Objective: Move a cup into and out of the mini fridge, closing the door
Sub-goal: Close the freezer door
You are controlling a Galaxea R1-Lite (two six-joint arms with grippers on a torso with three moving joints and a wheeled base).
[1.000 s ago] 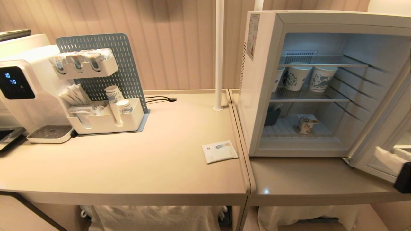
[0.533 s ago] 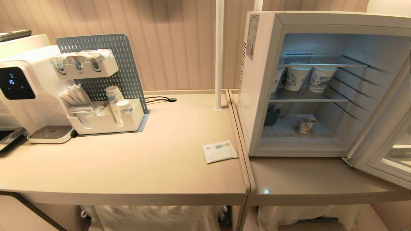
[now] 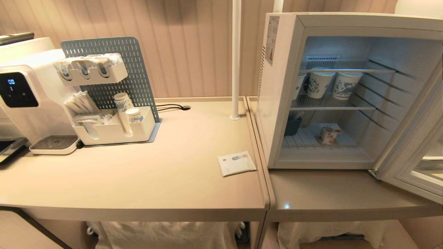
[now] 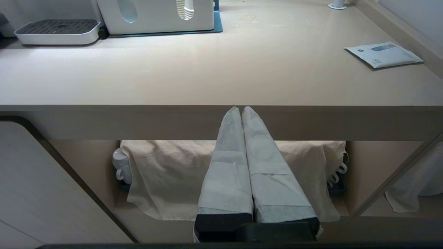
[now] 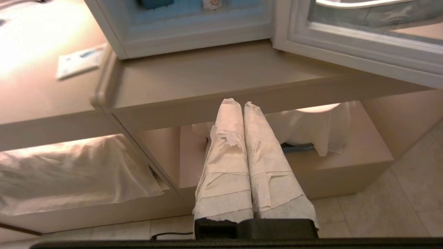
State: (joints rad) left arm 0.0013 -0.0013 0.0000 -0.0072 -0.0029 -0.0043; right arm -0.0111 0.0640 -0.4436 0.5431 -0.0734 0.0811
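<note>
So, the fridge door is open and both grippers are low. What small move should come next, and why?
Probably raise the right gripper toward the open door. The cup sits on the bottom shelf of the mini fridge, while that gripper is shut and empty below the counter edge. The left gripper is parked, shut.

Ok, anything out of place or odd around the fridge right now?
Only that the door hangs wide open while the cup stands upright on the mini fridge bottom shelf. Nothing spilled or damaged.
</note>
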